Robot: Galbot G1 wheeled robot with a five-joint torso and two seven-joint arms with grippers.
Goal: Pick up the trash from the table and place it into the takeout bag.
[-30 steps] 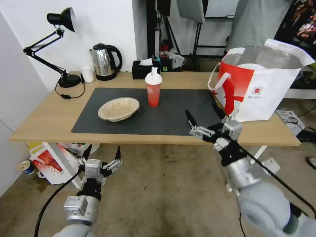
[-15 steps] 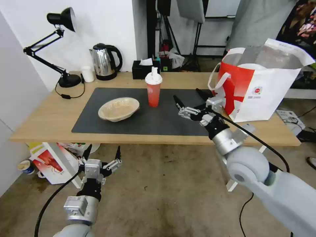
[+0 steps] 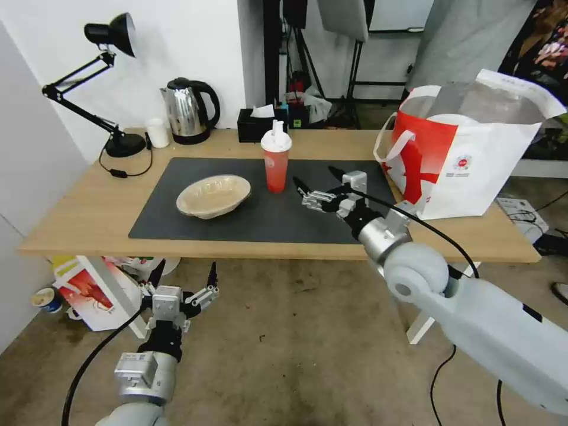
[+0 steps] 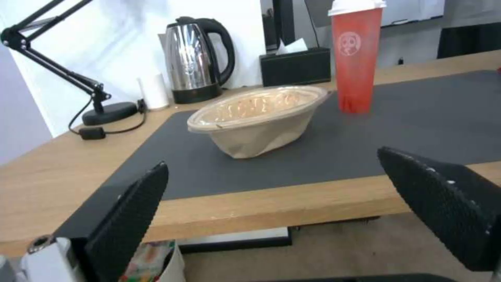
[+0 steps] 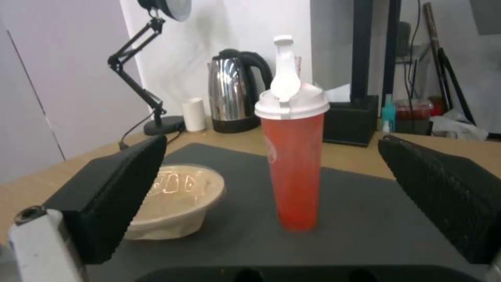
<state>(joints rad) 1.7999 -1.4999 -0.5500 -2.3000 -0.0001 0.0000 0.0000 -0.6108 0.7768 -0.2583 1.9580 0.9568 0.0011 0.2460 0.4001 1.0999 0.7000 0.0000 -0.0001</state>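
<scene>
Here, right gripper (image 3: 318,181) wide open beside the upright red cup (image 3: 276,158), left gripper (image 3: 184,274) open in front of the table (image 3: 89,207).

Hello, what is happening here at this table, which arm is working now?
The right gripper is open over the dark mat, pointed at the red drink cup and not touching it. The beige oval bowl sits on the mat to the cup's left. The takeout bag stands open at the table's right end. The left gripper is open, in front of the table's front edge.
</scene>
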